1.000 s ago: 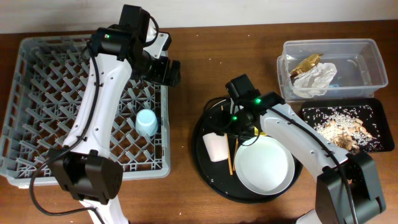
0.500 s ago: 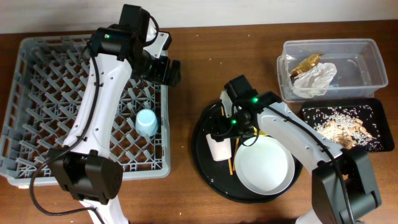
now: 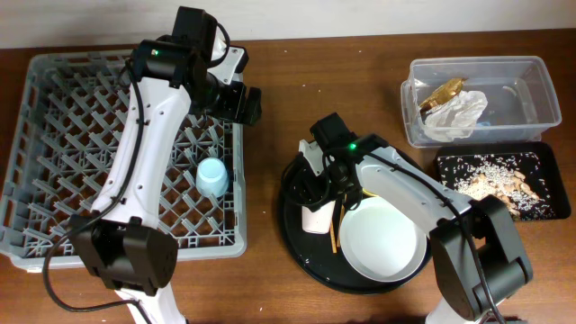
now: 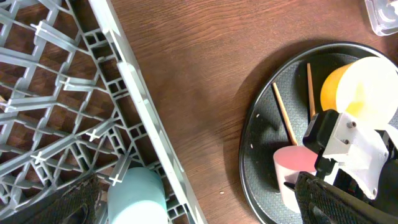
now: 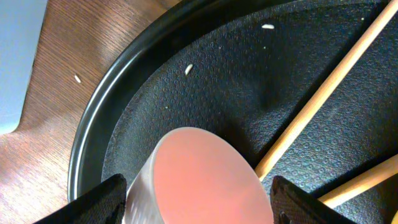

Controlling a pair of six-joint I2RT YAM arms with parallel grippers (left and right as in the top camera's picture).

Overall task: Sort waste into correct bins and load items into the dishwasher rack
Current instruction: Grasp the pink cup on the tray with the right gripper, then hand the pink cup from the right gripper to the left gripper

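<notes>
Brown wooden surface (image 3: 270,72) carrying a grey dishwasher rack (image 3: 54,135) at the left and a round black tray (image 3: 290,229) at the centre. Hovering low over the round tray's left side: right pincer (image 3: 315,192), fingers (image 5: 102,199) closing, still well apart, flanking a small pink cup (image 3: 315,218). From the right wrist, cup sitting squarely in the gap between both fingers, pink end facing the camera, close against each finger; impossible to tell whether merely touching or being squeezed. Lying just beside the cup on its right, two wooden chopsticks (image 5: 317,106), angling across the tray's textured floor. Resting beyond them on the tray's right side, white round plate (image 3: 382,238); peeking out next to it in the left wrist view, yellow bowl (image 4: 333,93). Hanging over the rack's right rim near its far corner: left pincer (image 3: 238,103), fingers wide apart, gripping nothing. Sitting inside the rack against that same rim, small light-blue cup (image 3: 212,175), well apart from the left pincer. Holding a shiny golden-brown wrapper (image 3: 443,93) and a crumpled white napkin (image 3: 461,115): clear plastic tub (image 3: 540,90) at the far right of the surface. Sitting just in front of it, shallow black tray (image 3: 551,155), scattered with beige and white food scraps (image 3: 490,180).
</notes>
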